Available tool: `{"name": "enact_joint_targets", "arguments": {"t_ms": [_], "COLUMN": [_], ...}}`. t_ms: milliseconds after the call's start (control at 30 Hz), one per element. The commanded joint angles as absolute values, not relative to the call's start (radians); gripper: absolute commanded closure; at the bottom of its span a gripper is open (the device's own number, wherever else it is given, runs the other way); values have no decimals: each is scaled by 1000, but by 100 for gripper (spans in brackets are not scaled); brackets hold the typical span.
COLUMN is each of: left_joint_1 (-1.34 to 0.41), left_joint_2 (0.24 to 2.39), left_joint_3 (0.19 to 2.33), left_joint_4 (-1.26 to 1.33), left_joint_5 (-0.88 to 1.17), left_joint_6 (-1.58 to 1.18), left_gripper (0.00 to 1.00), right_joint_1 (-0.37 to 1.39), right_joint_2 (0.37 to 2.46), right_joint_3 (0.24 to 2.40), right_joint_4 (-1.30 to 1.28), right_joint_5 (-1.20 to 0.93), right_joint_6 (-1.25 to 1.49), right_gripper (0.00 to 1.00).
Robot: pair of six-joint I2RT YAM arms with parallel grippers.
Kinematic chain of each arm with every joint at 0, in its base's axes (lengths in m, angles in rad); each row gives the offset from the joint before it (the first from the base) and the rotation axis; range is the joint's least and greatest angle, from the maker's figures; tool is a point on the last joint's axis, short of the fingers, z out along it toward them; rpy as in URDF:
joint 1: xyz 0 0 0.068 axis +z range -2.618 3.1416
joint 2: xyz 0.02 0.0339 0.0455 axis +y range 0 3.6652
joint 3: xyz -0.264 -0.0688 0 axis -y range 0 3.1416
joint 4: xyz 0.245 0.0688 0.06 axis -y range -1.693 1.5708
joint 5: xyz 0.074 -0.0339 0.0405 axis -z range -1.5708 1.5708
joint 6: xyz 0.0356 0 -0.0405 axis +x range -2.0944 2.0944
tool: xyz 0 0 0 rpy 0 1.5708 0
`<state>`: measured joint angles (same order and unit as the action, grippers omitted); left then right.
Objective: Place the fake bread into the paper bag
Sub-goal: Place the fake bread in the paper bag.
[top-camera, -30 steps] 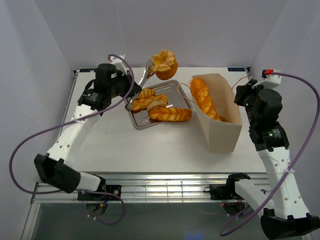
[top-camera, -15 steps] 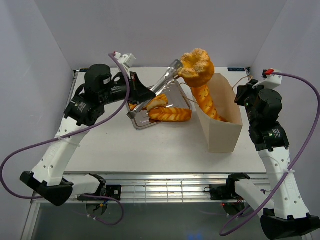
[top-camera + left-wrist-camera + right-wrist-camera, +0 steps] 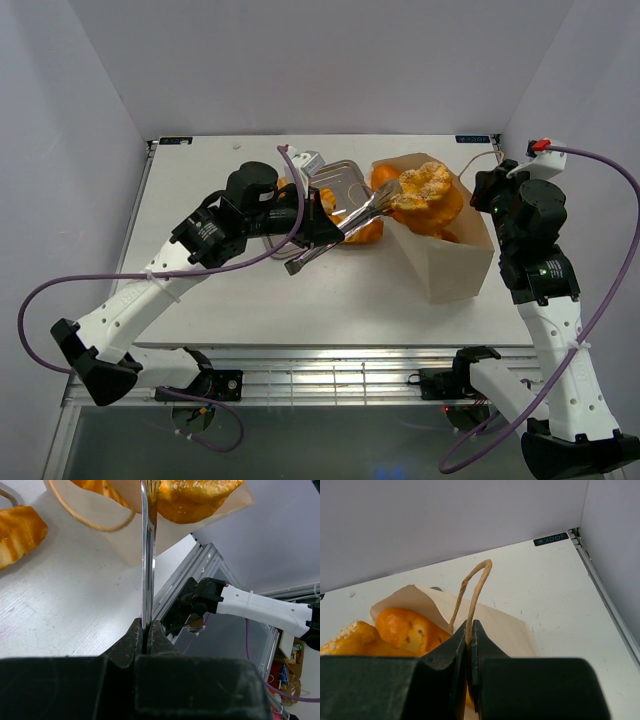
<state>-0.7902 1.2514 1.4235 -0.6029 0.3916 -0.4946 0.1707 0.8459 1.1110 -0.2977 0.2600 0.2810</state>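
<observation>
My left gripper [image 3: 320,233] is shut on the metal tongs [image 3: 365,210], seen edge-on in the left wrist view [image 3: 146,555]. The tongs hold a round seeded bun [image 3: 425,186] in the mouth of the cream paper bag [image 3: 450,270]. The bun [image 3: 195,497] sits partly inside the bag's rim [image 3: 125,535]. A long loaf [image 3: 385,178] lies inside the bag. My right gripper [image 3: 469,630] is shut on the bag's string handle [image 3: 472,587], at the bag's right side [image 3: 487,192]. More bread [image 3: 365,230] lies on the tray, partly hidden by my left arm.
The silver metal tray [image 3: 340,178] sits left of the bag, mostly under my left arm. One pastry [image 3: 17,532] lies near the bag's other string handle [image 3: 95,527]. White walls close in the table at the back and sides.
My left arm has swung right, carrying the tongs and bun from above the tray into the bag's mouth. The right arm has not moved.
</observation>
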Motion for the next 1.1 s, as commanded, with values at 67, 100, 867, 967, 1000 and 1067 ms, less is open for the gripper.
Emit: {"name": "enact_joint_targets", "arguments": {"t_ms": [67,100,867,967,1000,1067], "left_joint_1": [-798,-799,-845,-845,-847,-845], "left_joint_2": [1267,1281,1321,1307,1307,1305], "left_joint_3": [1428,1436,1451,1437,1436,1431], "left_joint_4": [-522,-520,-476,-476,-474,-474], "left_joint_5": [363,362,407,402,405,411], "left_joint_6": [-514,-515,-522,-515,-515,-515], "left_gripper": [100,100,65,56,55,53], "right_joint_1": [172,172,172,172,172,172], "right_joint_2": [825,825,828,825,824,824], "right_joint_3": [1150,1155,1152,1146,1143,1141], "right_joint_4": [-272,-275,-275,-275,-275,-273], "right_joint_5": [279,281,265,264,264,262], "right_joint_6": [281,281,295,295,295,295], "right_gripper": [92,92,92,92,92,92]}}
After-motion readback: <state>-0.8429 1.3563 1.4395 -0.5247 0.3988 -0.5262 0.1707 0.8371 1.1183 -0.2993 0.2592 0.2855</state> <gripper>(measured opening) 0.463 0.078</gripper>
